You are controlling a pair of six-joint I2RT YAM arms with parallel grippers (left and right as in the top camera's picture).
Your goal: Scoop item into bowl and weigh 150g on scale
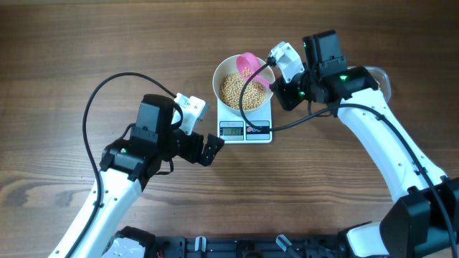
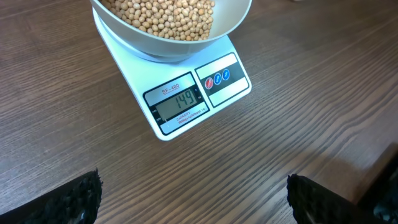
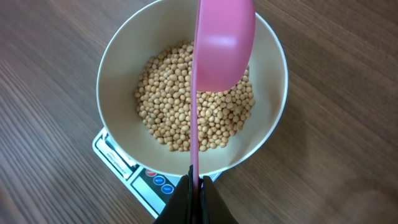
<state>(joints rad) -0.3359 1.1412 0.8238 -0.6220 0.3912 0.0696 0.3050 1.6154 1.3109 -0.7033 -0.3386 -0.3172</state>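
At left, the left end effector hangs released, jaws wide, in front of the scale on the table; the display reads 149. The white bowl sits on the scale, holding the beans. Over it, the right end effector clenches the handle of the pink scoop. By the look of it, only a few more beans, tapped in gently, are needed.
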